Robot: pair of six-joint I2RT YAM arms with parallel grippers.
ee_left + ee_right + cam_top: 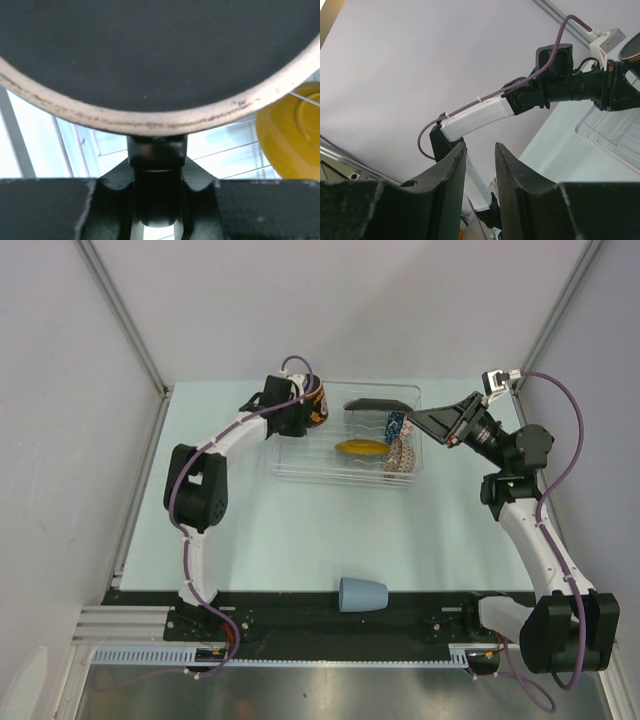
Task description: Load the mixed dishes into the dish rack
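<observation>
Black base rail (300, 612), pale tabletop (300, 540) (light blue cup (362, 594)), grey walls (350, 300)

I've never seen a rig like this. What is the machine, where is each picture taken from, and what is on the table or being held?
These are two white-and-black robot arms bolted at the near edge of a pale table. The wide picture looks down from above. The other two come from a camera on each wrist. The left gripper is shut on a dark, orange-patterned cup at the left end of a clear plastic dish rack. The rack holds a round yellow plate, a black square plate, a blue mosaic bowl and a pinkish patterned bowl. A light blue cup sits near the arm bases. The right gripper hangs open and empty by the rack's right end.
</observation>
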